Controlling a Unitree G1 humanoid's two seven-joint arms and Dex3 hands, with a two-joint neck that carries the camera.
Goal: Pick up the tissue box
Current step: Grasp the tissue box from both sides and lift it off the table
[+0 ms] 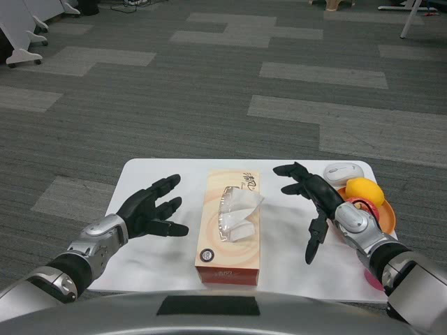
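I see the tissue box [230, 227] lying flat in the middle of the white table [150, 178], long side running away from me, orange and cream pattern, a white tissue sticking out of the top slot. Nothing is holding it.

My left hand [152, 209] is just left of the box, palm turned toward it, fingers spread apart and empty. Fingertips are near the box's left side but there's a visible gap, no contact.

My right hand [312, 202] is to the right of the box, also spread wide with nothing in it, fingers pointing partly up and toward the box's far end, one finger hanging down toward the table. Clear gap between it and the box too.

So the box sits between both hands, both hovering beside it.

Behind the right hand: an orange plate [386, 216] at the table's right edge with a yellow lemon-like fruit [364, 190] on it, and a white computer mouse [343, 172] just beyond, near the far right corner. Something pink [371, 278] shows by the right forearm, can't tell what it is. Grey carpeted floor [209, 91] all around.
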